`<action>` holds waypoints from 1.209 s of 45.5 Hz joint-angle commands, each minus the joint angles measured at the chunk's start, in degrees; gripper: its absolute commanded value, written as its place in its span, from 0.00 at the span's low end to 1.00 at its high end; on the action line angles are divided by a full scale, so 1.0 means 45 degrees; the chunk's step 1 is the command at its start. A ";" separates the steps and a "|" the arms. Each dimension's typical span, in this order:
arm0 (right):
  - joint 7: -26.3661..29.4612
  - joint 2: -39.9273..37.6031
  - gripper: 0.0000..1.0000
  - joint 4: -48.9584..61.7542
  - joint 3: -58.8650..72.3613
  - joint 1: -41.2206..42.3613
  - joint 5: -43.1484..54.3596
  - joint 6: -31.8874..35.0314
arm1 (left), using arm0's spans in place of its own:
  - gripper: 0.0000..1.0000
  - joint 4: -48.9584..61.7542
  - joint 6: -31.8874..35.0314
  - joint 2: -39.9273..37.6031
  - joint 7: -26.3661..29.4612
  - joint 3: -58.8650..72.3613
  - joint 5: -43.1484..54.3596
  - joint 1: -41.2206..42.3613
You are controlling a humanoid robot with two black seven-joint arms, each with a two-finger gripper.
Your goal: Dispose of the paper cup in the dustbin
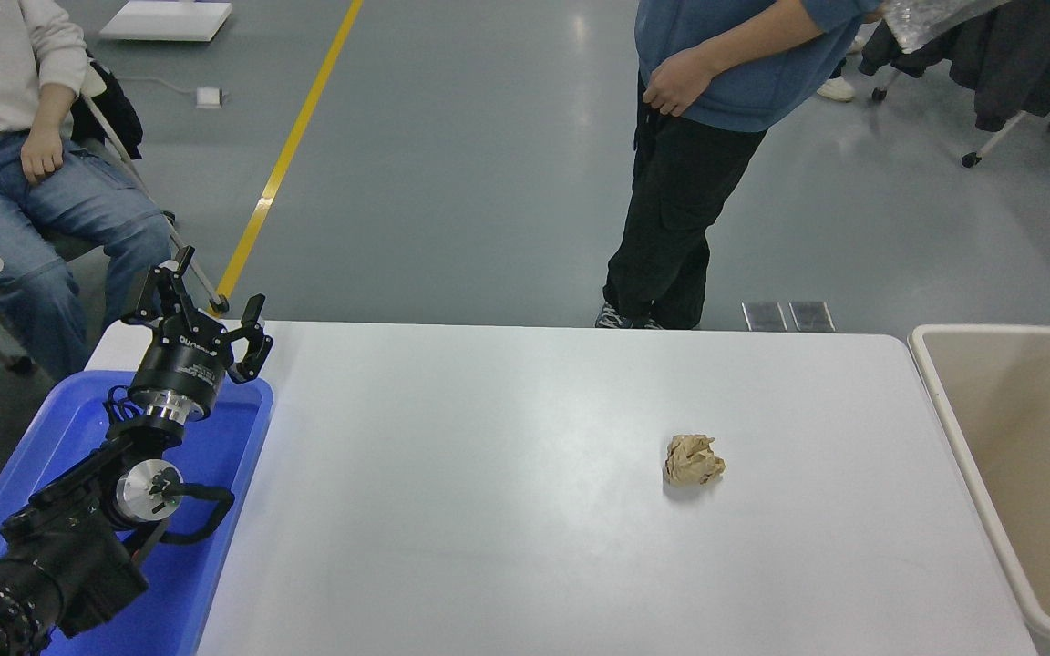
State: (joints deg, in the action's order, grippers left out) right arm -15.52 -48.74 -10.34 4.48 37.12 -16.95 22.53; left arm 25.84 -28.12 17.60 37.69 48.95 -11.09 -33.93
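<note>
The paper cup is out of view. The beige dustbin (1026,474) stands off the table's right edge, and the part of its inside that shows holds nothing. My left gripper (211,305) is parked at the lower left above the blue tray, its fingers spread open and empty. My right arm is out of view.
A crumpled tan paper ball (694,459) lies on the white table (507,510), right of centre. A bright blue shallow tray (206,556) sits at the table's left edge under my left arm. One person stands at the far side, another sits at the far left.
</note>
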 commanded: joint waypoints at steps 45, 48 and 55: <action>0.3858 0.5382 0.00 0.1847 -0.7461 -0.1432 -0.1369 -0.7018 | 1.00 0.0000 0.0019 -0.0062 0.0004 0.0002 0.0004 -0.0019; 0.3839 0.5382 0.00 0.1847 -0.7461 -0.1432 -0.1369 -0.6998 | 1.00 0.0000 0.0019 -0.0062 0.0004 -0.0018 0.0004 -0.0038; 0.3799 0.5499 0.00 0.1828 -0.7461 -0.1432 -0.1389 -0.6979 | 1.00 0.0000 0.0019 -0.0062 0.0004 -0.0018 0.0004 -0.0019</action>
State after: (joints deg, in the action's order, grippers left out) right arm 1.78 -25.06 -2.06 -28.90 30.69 -23.11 -8.79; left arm 25.84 -28.04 17.33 37.72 48.89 -11.08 -34.02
